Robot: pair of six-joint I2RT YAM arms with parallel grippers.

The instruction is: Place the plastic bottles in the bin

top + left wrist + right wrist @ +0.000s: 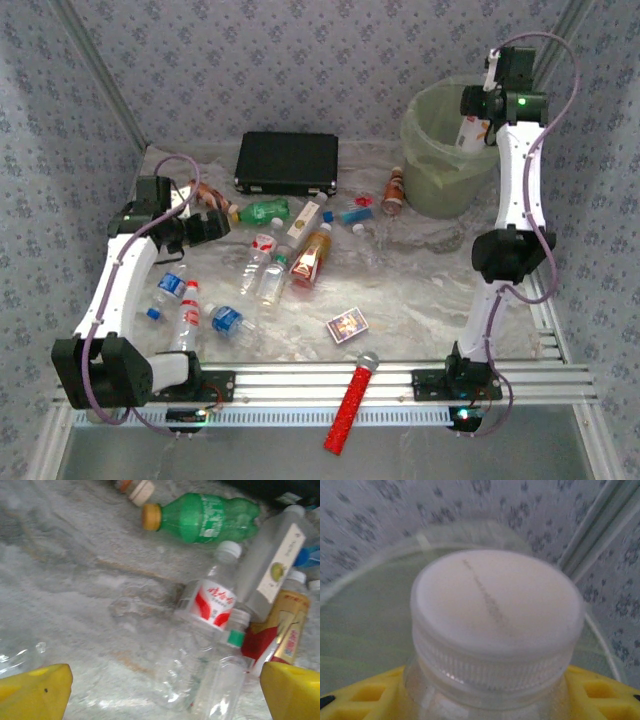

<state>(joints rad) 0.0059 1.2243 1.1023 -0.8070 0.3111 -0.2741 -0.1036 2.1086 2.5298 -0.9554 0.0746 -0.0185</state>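
Right fingers (602, 695) gripping a white-capped bottle (497, 610) over the bin (430, 182) at 2 o'clock, left fingers (35, 690) spread wide apart at 9 o'clock above loose bottles (272, 272), green bottle (205, 517) at their 12 o'clock, all lying on the worktop's (430, 300) left half

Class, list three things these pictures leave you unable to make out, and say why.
1. Held bottle: body and label cut off by the right wrist view's bottom edge.
2. Bin contents: right wrist view, blocked by that bottle's cap, blurred.
3. Card box print: top view, too small.
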